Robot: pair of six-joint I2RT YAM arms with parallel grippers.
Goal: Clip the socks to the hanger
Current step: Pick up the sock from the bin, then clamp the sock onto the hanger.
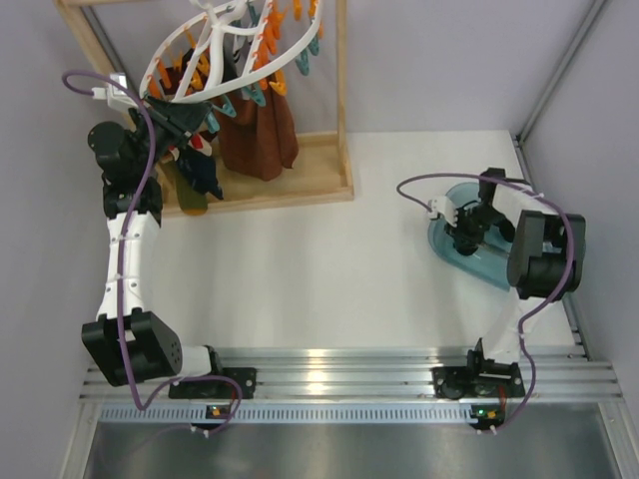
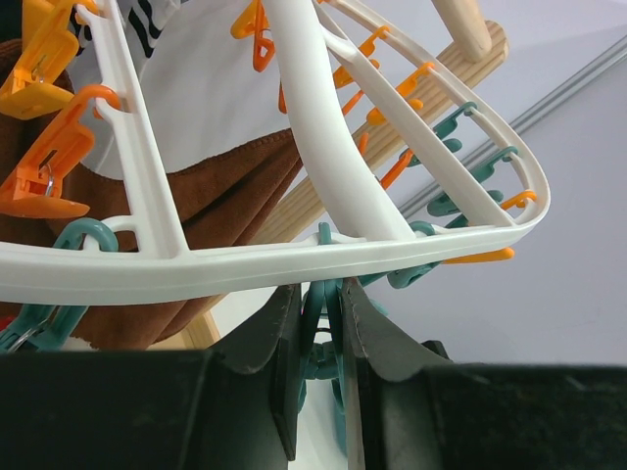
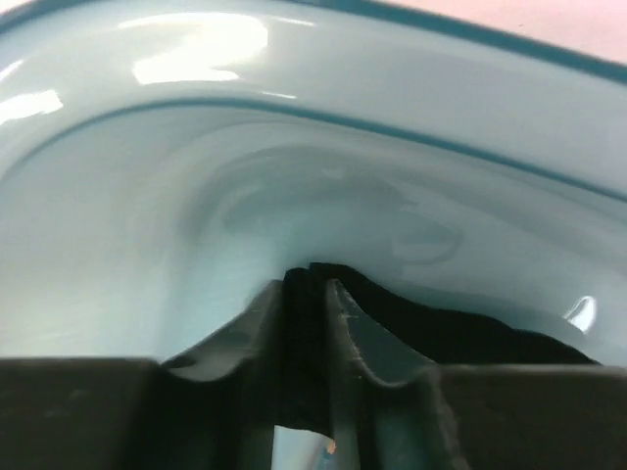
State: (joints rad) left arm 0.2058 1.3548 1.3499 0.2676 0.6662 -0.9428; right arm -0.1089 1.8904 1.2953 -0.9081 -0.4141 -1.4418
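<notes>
**Pinching at far left and at right edge**

Far-left corner: squeezing a teal plastic clip (image 2: 315,343) between the left fingers (image 2: 292,328), closed on it just under the smooth, curved white rim of the hanger (image 2: 245,272). Set by a pale wooden frame (image 1: 342,100), with napped rust-brown cloth (image 2: 225,196) behind.

Near the right edge: dipping into a glossy teal oval tub (image 1: 479,269) with the right fingers (image 3: 274,328), nipped together on a fold of matt black sock (image 3: 470,338).

Told only through the wrist views; from above, not readable.
</notes>
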